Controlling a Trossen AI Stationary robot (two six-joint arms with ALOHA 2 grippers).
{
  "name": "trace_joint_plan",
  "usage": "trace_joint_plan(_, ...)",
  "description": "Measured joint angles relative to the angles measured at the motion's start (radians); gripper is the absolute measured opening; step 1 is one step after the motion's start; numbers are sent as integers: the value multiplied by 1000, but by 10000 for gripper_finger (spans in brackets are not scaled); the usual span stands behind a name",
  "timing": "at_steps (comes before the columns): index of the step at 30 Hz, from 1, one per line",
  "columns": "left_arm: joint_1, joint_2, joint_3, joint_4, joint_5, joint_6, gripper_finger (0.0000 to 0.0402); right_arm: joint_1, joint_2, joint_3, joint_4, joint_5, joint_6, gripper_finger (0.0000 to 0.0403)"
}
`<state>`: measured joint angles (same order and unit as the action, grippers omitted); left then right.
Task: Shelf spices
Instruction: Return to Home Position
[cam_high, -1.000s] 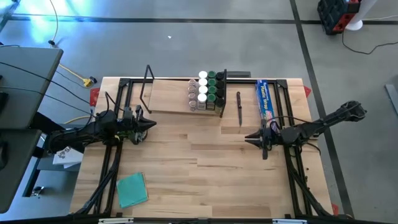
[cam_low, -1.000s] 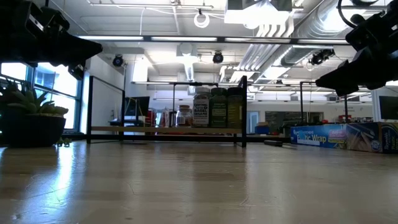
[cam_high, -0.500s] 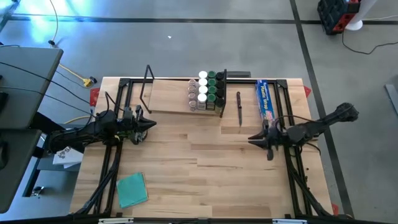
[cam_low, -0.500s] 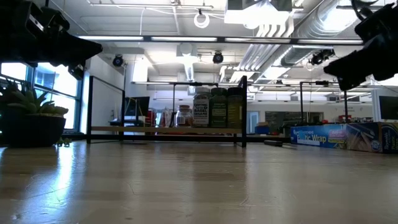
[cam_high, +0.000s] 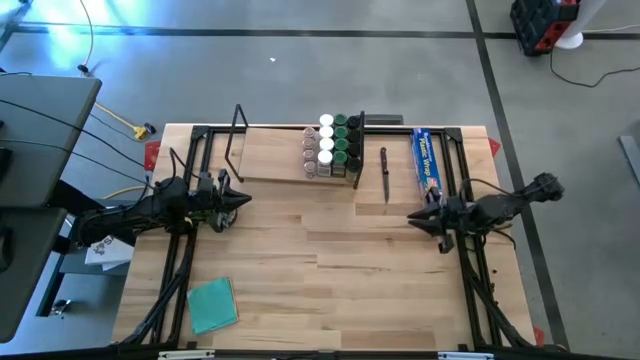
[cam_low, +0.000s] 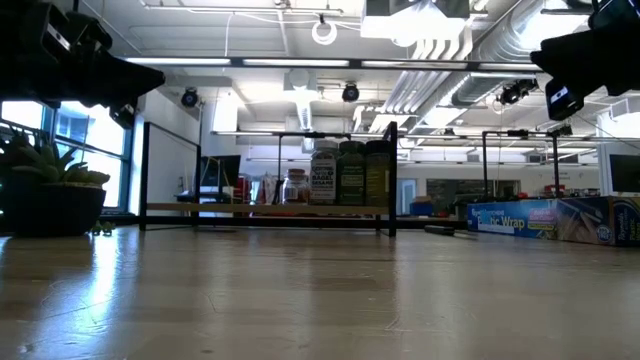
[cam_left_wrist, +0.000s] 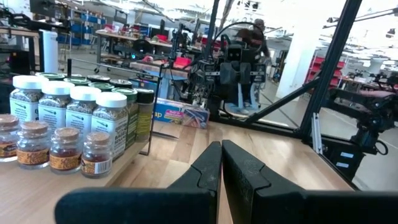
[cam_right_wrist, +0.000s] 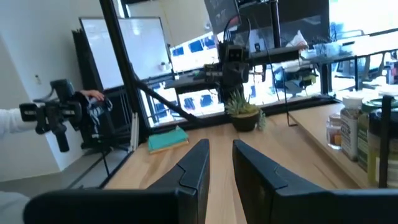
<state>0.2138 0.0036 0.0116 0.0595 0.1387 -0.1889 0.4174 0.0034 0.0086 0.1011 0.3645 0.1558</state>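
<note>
The spice jars (cam_high: 330, 146) stand packed in tidy rows at the right end of the shelf (cam_high: 270, 158), hard against its right wire frame, along the far edge of the table (cam_high: 330, 270). The rest of the board, out to the left wire frame, is open wood. Just right of the shelf lies a slim dark tool (cam_high: 384, 172), and past it a blue box (cam_high: 427, 160) runs toward the far right corner. The middle and near side of the table are wide open, save a teal cloth (cam_high: 212, 304) by the near left corner. The left gripper (cam_high: 243, 198) hovers over the left side, well apart from the jars, its fingers (cam_left_wrist: 208, 171) all but pressed together on nothing. The right gripper (cam_high: 411, 217) hangs over the right side, near the box's near end, its fingers (cam_right_wrist: 193, 165) parted by a narrow gap and empty.
</note>
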Motion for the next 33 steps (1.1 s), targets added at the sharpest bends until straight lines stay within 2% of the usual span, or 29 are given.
trace_joint_plan(12, 1, 0, 0, -10, 0, 0, 9, -1, 43, 0, -15, 0, -8, 66)
trace_joint_plan(19, 1, 0, 0, -10, 0, 0, 9, -11, 43, 0, 42, 6, -144, 66)
trace_joint_plan(21, 2, 0, 0, -10, 0, 0, 9, -23, 43, 0, 120, -50, -209, 66)
trace_joint_plan(25, 2, 0, 0, -10, 0, 0, 9, -49, 39, 14, 225, -298, -376, 66)
trace_joint_plan(33, 2, 0, 0, -10, 0, 0, 9, -138, 39, 54, 4, -328, -395, 66)
